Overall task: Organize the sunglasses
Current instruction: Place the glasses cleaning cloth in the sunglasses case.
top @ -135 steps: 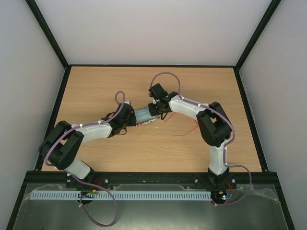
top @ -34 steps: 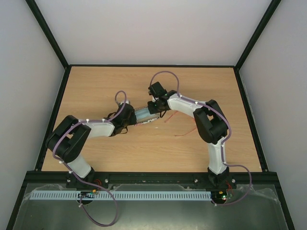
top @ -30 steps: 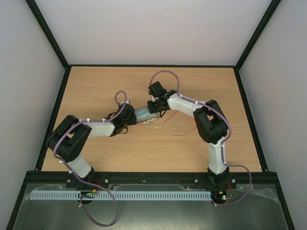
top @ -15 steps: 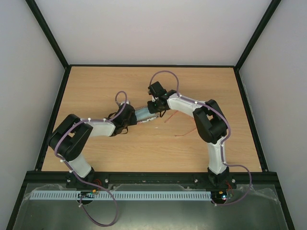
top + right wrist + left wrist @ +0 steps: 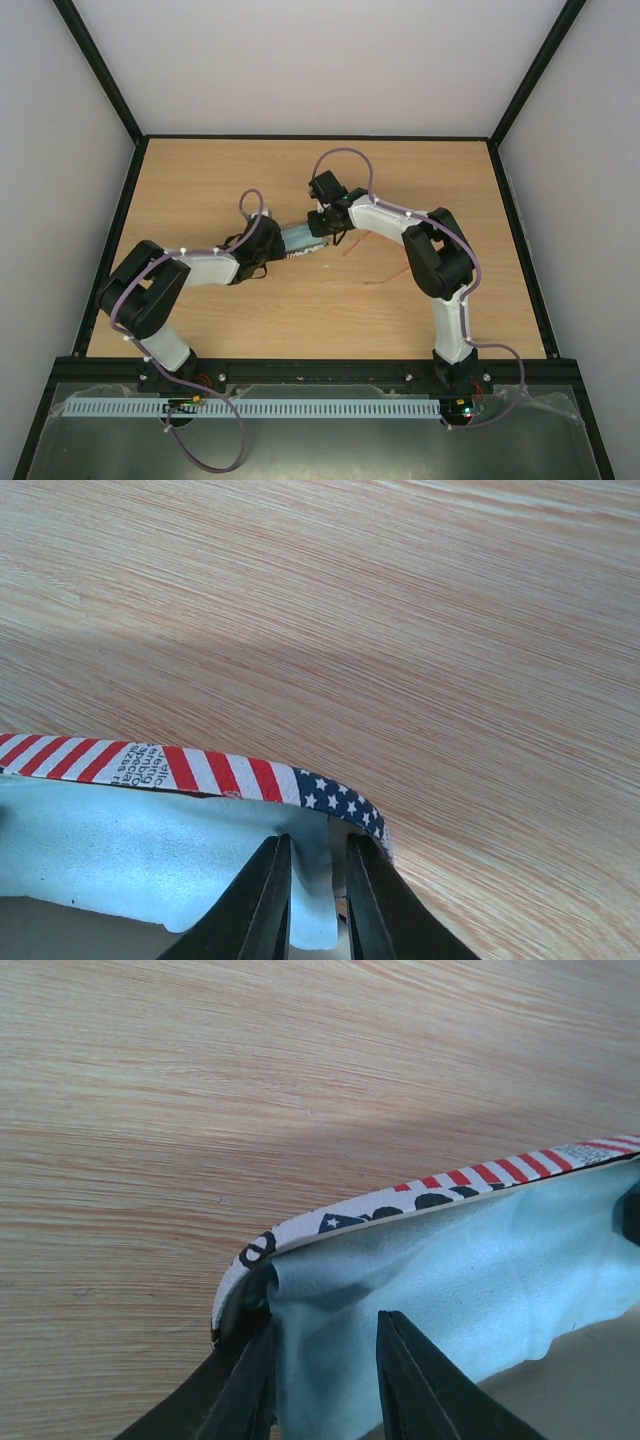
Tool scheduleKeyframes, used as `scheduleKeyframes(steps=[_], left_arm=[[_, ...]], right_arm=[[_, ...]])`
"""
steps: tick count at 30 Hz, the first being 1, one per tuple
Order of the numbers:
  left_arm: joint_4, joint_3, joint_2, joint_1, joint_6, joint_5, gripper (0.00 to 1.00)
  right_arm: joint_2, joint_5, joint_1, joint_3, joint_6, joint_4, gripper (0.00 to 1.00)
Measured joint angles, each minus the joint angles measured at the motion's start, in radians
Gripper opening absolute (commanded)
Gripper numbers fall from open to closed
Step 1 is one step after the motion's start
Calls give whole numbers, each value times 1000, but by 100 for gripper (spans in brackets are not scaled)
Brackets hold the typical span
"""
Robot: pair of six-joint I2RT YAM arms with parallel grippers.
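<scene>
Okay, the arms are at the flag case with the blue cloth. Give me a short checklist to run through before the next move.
1. Right gripper on the blue cloth: ok, fingers nearly closed on its edge.
2. Left gripper holding the cloth: cannot tell, fingers apart with cloth between them.
3. Case open: ok, the cloth lies inside it.
4. Sunglasses in the case: not ok, they lie on the table by the right arm.
5. Grippers apart from each other: ok, one at each end of the case.
</scene>
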Motion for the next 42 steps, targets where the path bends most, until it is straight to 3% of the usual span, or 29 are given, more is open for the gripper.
scheduleKeyframes(steps=[11,22,42], left_arm=[[-8,-2,-21,0,-4,11,42],[-25,-6,-51,0,-8,11,54],[-53,-11,-101,0,-7,11,66]], right_arm=[[-5,2,0,-12,4,0,27],[-10,8,0,-12,5,0,31],[-34,13,0,-8,5,-7,36]])
